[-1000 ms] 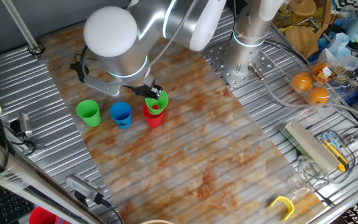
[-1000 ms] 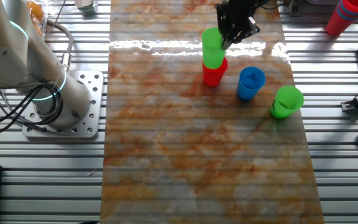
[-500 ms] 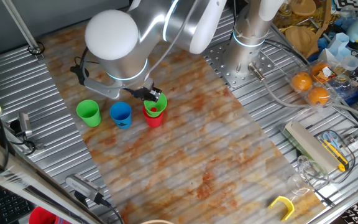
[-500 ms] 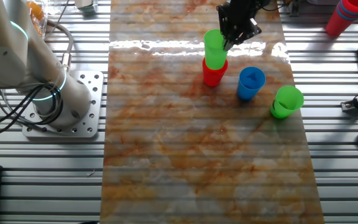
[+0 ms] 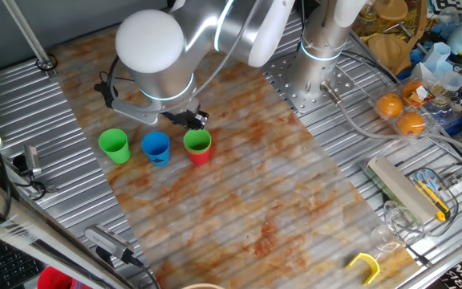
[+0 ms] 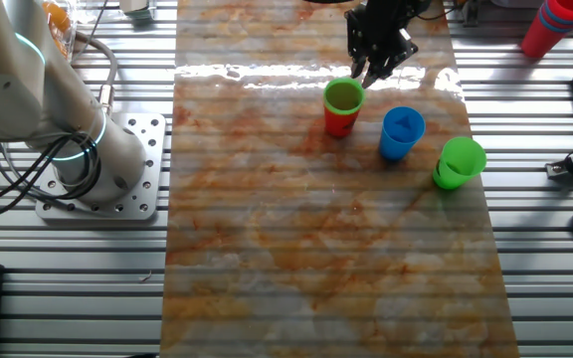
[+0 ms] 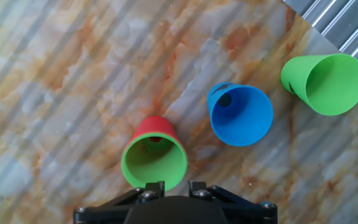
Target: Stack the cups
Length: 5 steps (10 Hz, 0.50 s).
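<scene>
A green cup now sits nested deep inside the red cup on the marbled mat. It also shows in the other fixed view and in the hand view, with the red cup's wall showing behind it. The blue cup and the second green cup stand upright in a row beside them. My gripper hangs just above the nested cup's rim, open and holding nothing.
The arm's base stands on the ribbed metal table behind the mat. Oranges in a clear tray and clutter lie at the right. A spare stack of red cups stands off the mat. A yellow clip lies near the front.
The green cup has gone down from my grip into the red cup and now sits nested. My gripper has let go and stands slightly above it.
</scene>
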### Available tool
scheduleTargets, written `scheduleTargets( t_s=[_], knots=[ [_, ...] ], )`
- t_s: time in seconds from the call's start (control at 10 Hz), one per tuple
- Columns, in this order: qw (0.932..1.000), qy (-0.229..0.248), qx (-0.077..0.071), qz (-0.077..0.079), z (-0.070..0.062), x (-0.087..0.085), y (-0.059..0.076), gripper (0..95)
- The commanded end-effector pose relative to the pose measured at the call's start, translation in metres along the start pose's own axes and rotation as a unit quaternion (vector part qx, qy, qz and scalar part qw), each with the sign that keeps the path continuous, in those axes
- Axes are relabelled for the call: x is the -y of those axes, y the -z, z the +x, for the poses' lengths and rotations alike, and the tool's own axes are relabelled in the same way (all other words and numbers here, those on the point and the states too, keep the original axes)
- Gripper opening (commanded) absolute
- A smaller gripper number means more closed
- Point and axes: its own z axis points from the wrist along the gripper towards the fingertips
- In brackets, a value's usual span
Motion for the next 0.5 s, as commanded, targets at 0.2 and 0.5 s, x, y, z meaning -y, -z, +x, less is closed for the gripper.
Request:
scheduleTargets(
  t_s=[0.2, 0.5],
  knots=[
    [0.9999, 0.008, 0.003, 0.007, 0.000, 0.002, 0.002, 19.0],
    [0.9998, 0.006, 0.009, 0.017, -0.010, 0.009, -0.001, 19.0]
  ],
)
